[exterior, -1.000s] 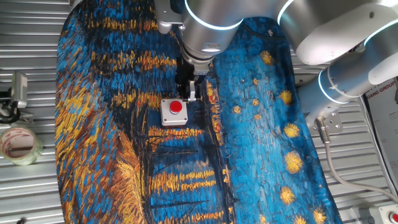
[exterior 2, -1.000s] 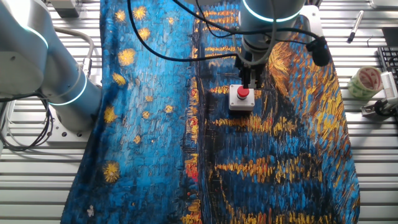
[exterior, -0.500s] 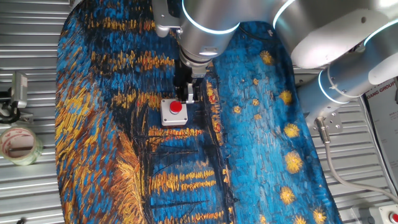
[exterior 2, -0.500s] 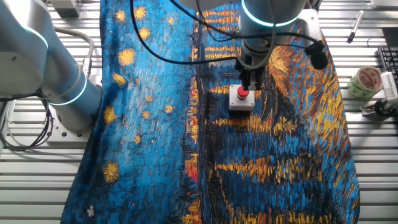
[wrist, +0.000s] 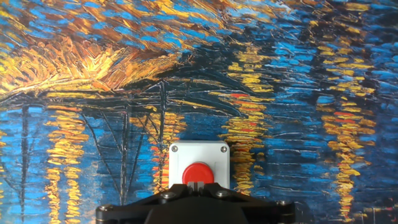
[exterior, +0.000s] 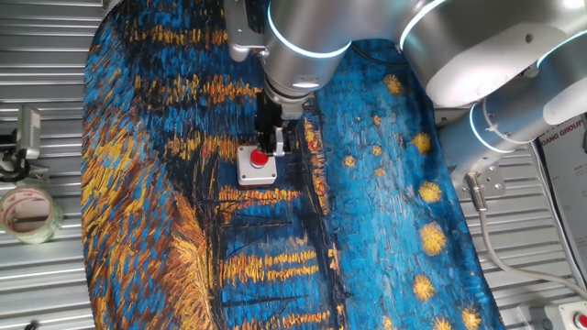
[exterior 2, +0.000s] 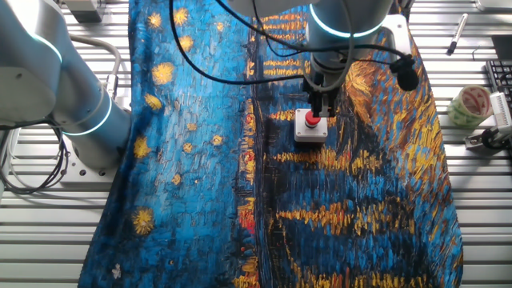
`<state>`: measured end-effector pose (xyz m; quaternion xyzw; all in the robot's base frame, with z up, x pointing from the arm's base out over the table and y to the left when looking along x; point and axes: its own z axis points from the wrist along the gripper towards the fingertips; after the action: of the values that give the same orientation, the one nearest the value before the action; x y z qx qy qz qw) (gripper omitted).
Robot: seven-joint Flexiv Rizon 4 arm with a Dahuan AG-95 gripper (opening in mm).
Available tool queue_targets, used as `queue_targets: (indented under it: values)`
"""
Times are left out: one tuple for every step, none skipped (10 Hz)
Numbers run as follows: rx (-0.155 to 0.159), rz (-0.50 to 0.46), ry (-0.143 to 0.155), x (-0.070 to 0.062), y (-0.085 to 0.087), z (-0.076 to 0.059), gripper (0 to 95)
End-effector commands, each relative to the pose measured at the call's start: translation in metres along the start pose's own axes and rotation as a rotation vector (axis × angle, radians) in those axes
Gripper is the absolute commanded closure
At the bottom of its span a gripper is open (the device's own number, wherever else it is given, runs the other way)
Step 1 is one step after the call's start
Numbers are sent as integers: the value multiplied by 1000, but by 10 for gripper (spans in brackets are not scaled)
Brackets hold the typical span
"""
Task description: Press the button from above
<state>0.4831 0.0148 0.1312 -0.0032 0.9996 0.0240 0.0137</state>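
Since the earlier frames the gripper (exterior: 272, 147) has crept a little lower in one fixed view, so its dark fingertips now overlap the upper edge of the button (exterior: 260, 159), where a second ago they stood just up and right of the red dome. In the other fixed view the gripper (exterior 2: 319, 114) has kept its place over the button (exterior 2: 313, 122), its tips meeting the top of the dome. Whether they truly touch it I cannot tell.

The button lies a little above and left of the frame's centre in one fixed view, its pale square box flat on the painted cloth (exterior: 165, 202), amid dark blue and orange streaks. In the hand view the button (wrist: 198, 173) shows at the bottom centre, the red dome partly cut by the black gripper body along the lower edge.

The hand view shows the fingertips pressed together.

At the left edge of one fixed view a roll of tape (exterior: 27, 214) rests on the ribbed metal table (exterior: 46, 275), well apart from the button.
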Motion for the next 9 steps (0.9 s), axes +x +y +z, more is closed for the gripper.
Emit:
queue_targets:
  values:
    - [-2, -3, 1, 0, 0, 1, 950]
    - [-2, -5, -1, 0, 0, 3, 950]
    - [-3, -6, -3, 0, 0, 5, 950]
    - [-3, -6, -3, 0, 0, 5, 950]
    - [-3, -7, -5, 0, 0, 7, 950]
    - [-3, -7, -7, 1, 0, 9, 950]
    - [-3, -8, -10, 1, -1, 11, 950]
    - [-3, -8, -14, 1, -1, 14, 950]
    - [-4, -8, -18, 1, -1, 16, 950]
